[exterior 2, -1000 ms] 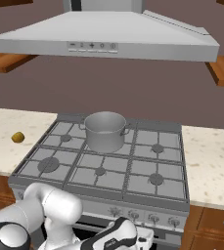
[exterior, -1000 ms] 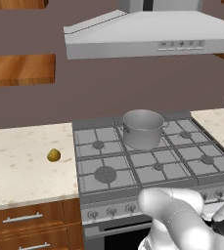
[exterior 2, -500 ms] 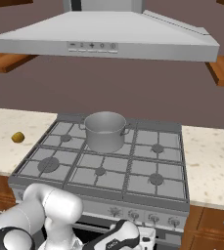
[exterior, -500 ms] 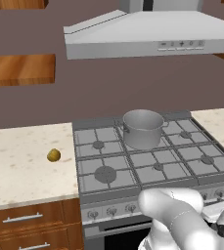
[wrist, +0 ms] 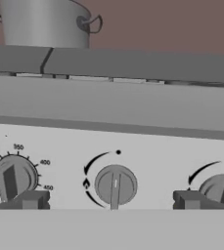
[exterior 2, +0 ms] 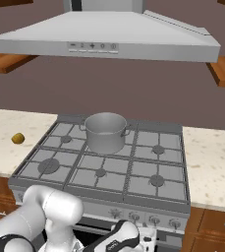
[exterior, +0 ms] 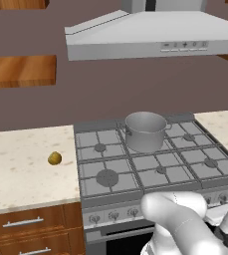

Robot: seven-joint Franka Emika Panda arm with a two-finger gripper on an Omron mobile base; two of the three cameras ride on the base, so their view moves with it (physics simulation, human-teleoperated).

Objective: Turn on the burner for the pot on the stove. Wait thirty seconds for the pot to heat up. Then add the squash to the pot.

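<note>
The task looks to be at its very start. The gripper [wrist: 111, 200] is low in front of the stove [exterior: 150, 172], facing the row of knobs, and its fingers [wrist: 31, 200] stand wide apart with nothing between them. A round knob [wrist: 115, 185] with a flame mark beside it sits between the two finger tips, but they do not touch it yet. As far as I can judge, no burner is on: no flame shows under the pot [exterior: 145, 130]. So the turning of the knob, the waiting and the adding of the squash [exterior: 55, 158] are all still left.

The pot stands on the far middle part of the stove. It is a plain cylinder of grey brushed metal with small loop handles on its sides, and it looks empty. The stove is wide and grey, with six round burners under grid-like grates. The squash lies on the table [exterior: 16, 169] left of the stove, well apart from the pot. It is small, rounded and yellow-olive, with a smooth skin. The table top is pale and speckled like stone, and it has brown wooden drawers [exterior: 23, 224] under it. A grey metal hood [exterior: 150, 32] hangs above the stove.
</note>
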